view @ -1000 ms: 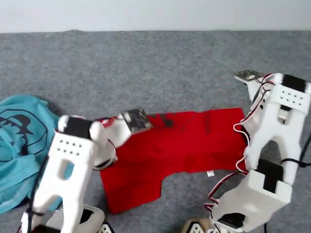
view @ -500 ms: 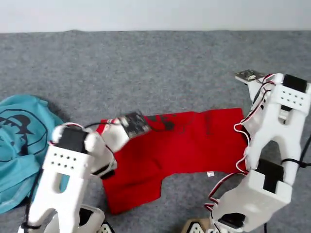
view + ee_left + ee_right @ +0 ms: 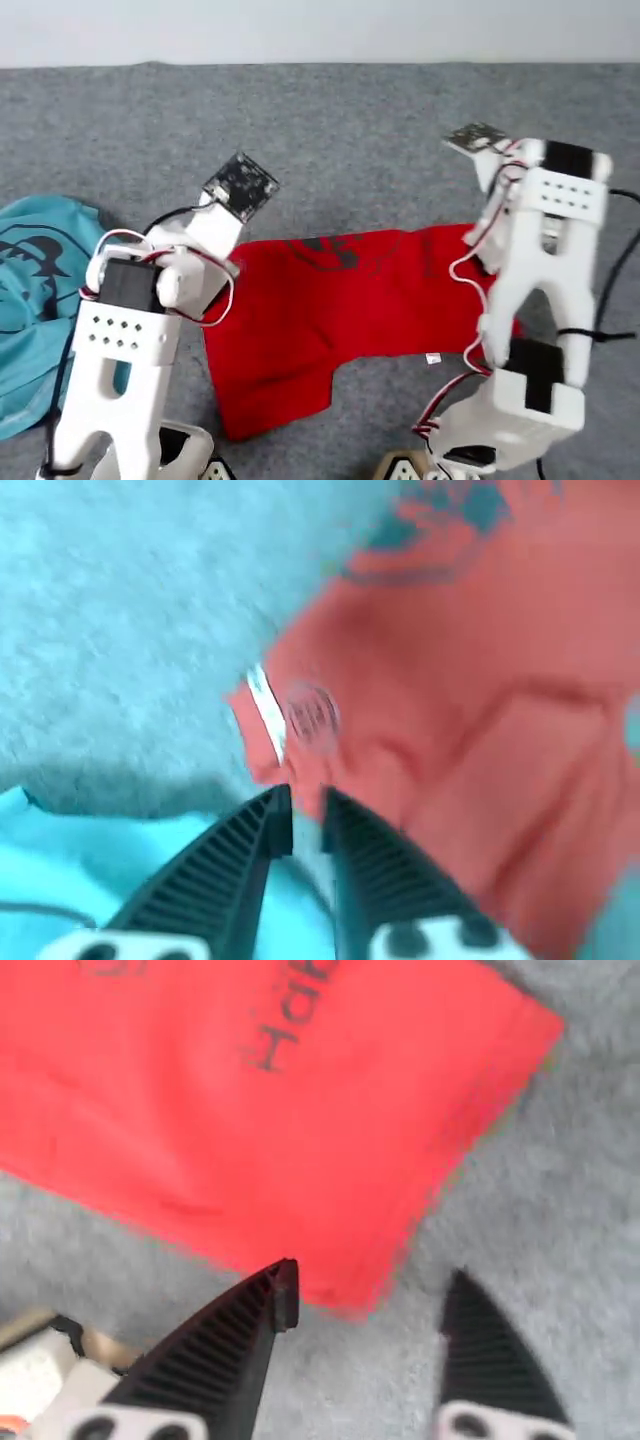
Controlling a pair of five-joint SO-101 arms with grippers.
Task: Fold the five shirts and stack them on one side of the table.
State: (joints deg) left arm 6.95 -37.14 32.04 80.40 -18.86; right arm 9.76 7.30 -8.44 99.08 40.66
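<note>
**A:** What shows from above?

**B:** A red shirt (image 3: 350,300) lies folded in half lengthwise in the middle of the table (image 3: 350,130), one sleeve pointing toward the arms. A teal shirt (image 3: 40,290) sits crumpled at the left edge. The left arm (image 3: 130,330) hangs over the red shirt's collar end, the right arm (image 3: 530,280) over the opposite end.

**A:** And the left wrist camera?

**B:** The left pincer (image 3: 307,805) is all but closed and holds nothing. It is poised above the red collar, by its white label (image 3: 266,712), just beside the teal cloth. A grab here might catch both shirts, I think, and drag the teal one along.

**A:** And the right wrist?

**B:** The right pincer (image 3: 372,1280) gapes wide and empty, straddling the red shirt's edge near a corner. It could nip too little cloth and slip off. If the two arms lift unevenly, the fold could come out crooked.
</note>
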